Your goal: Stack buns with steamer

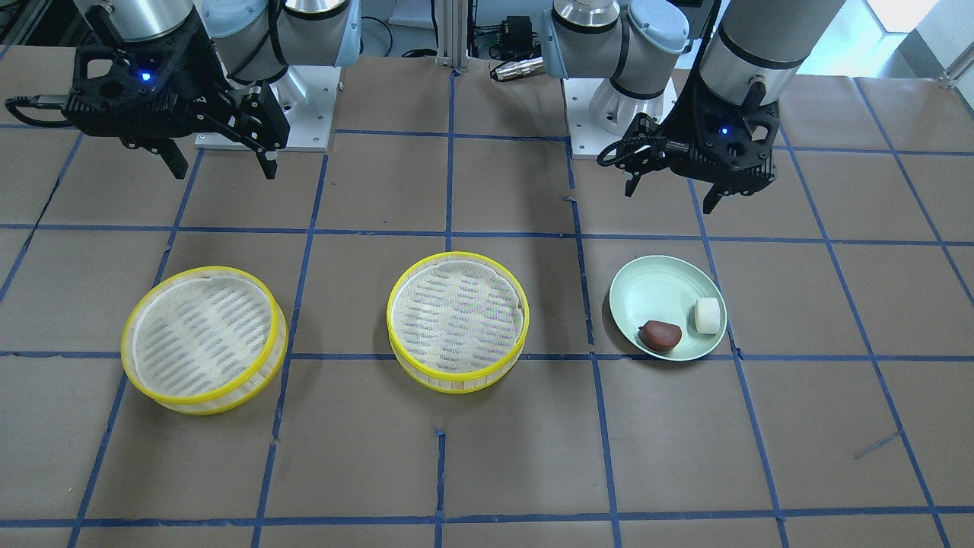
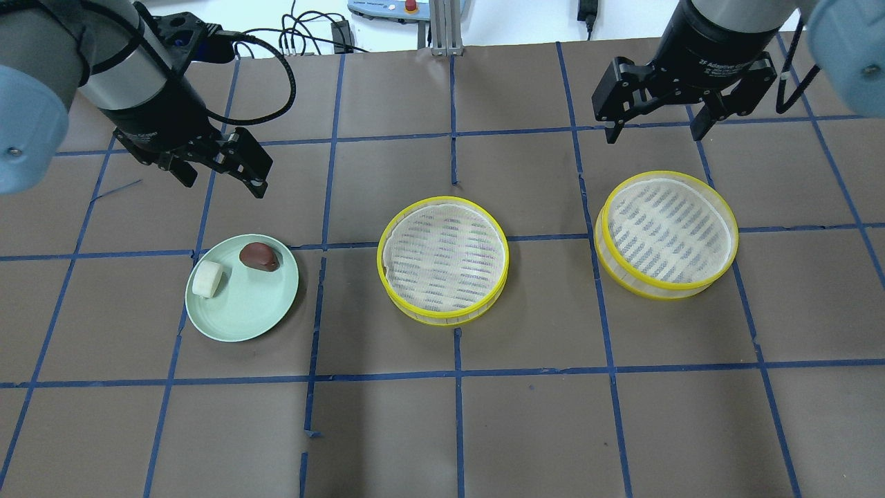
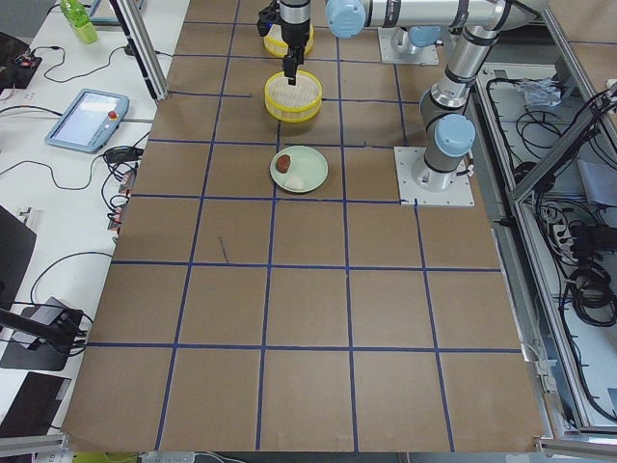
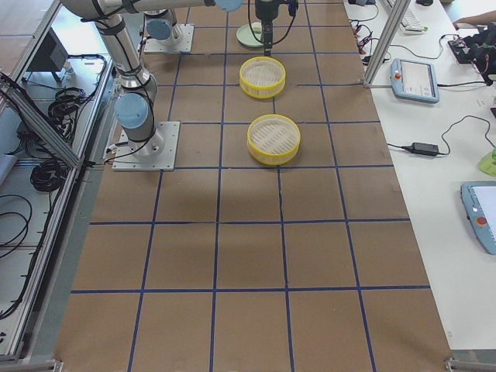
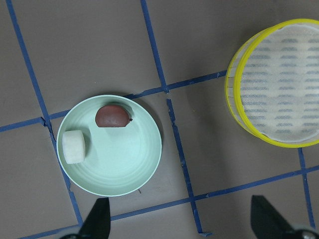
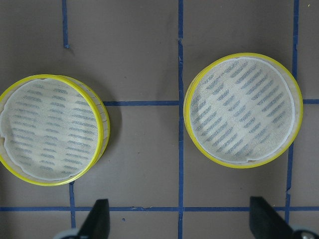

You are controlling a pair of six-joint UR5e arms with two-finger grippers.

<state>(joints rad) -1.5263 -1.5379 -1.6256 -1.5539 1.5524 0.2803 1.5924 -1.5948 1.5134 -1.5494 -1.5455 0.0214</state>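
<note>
A white stubby bun (image 2: 207, 279) and a dark reddish-brown oval bun (image 2: 259, 256) lie on a pale green plate (image 2: 249, 311). Two yellow-rimmed steamer trays sit empty: one in the middle (image 2: 443, 260), one on the right (image 2: 666, 233). My left gripper (image 2: 222, 174) is open and empty, raised above the table beyond the plate. My right gripper (image 2: 653, 128) is open and empty, raised beyond the right steamer. The left wrist view shows the white bun (image 5: 74, 146), brown bun (image 5: 113, 116) and middle steamer (image 5: 279, 82). The right wrist view shows both steamers (image 6: 242, 109) (image 6: 50, 128).
The table is covered in brown paper with a blue tape grid (image 2: 456, 373). The arm bases (image 1: 616, 114) stand at the robot's side. Cables and a tablet (image 3: 87, 114) lie off the table's far side.
</note>
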